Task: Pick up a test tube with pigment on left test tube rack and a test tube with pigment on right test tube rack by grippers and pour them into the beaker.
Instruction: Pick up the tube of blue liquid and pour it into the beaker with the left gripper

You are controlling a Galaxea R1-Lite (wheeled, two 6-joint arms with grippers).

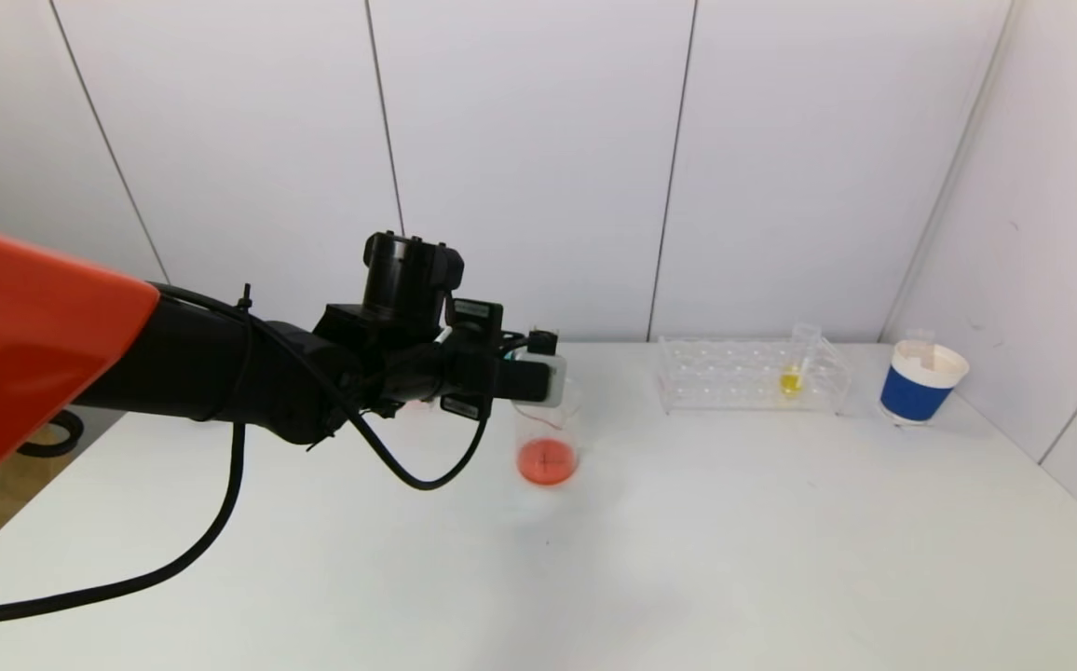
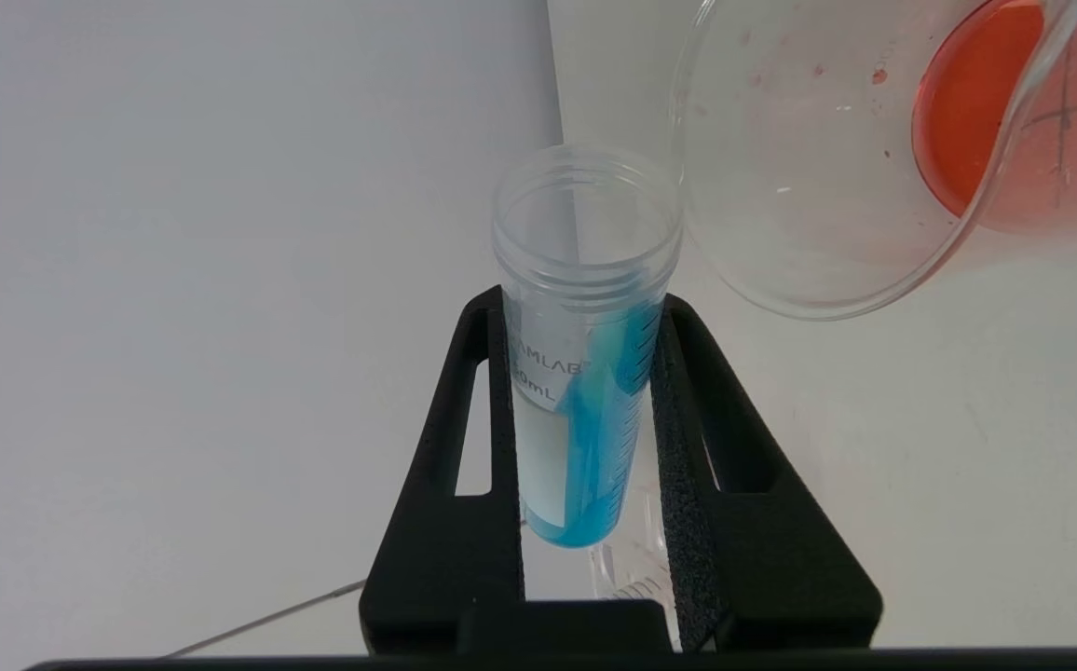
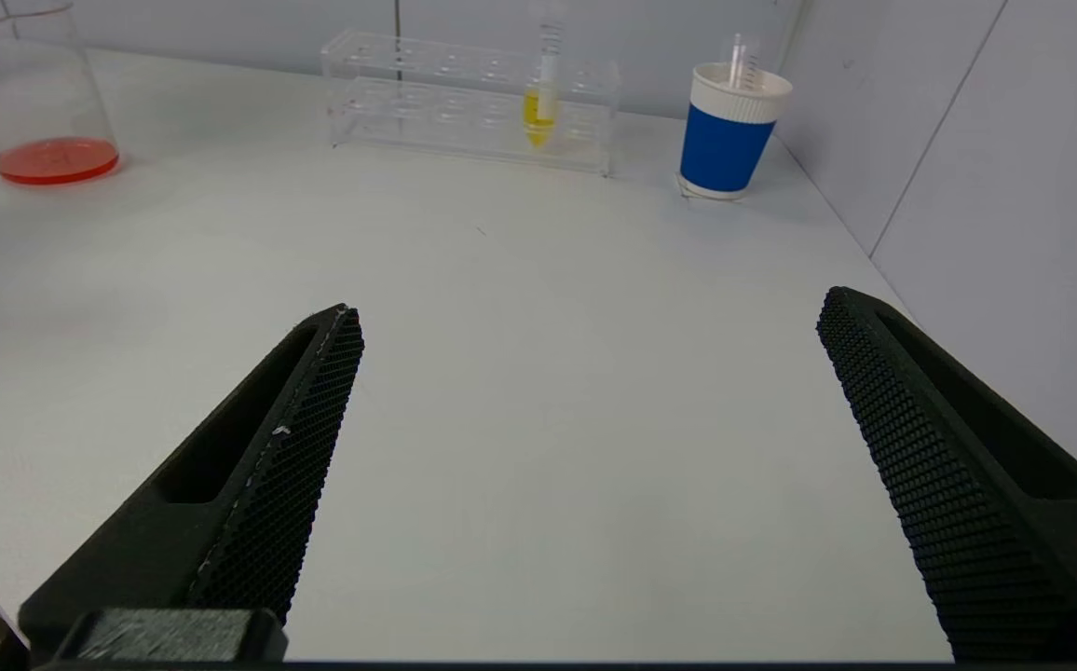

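Observation:
My left gripper (image 1: 538, 377) is shut on a clear test tube (image 2: 576, 391) holding blue pigment. The tube is tilted, and the blue liquid lies in a streak along its wall. Its open mouth sits just beside the rim of the glass beaker (image 2: 809, 168). That beaker (image 1: 548, 438) stands mid-table with red-orange liquid in its bottom. The right test tube rack (image 1: 743, 373) at the back right holds one tube of yellow pigment (image 1: 792, 373). My right gripper (image 3: 592, 308) hovers open over bare table, well short of that rack (image 3: 464, 98). The left arm hides the left test tube rack.
A blue and white paper cup (image 1: 920, 382) with an empty tube in it stands right of the rack, near the side wall. A black cable (image 1: 222, 522) hangs from my left arm onto the white table (image 1: 688, 559).

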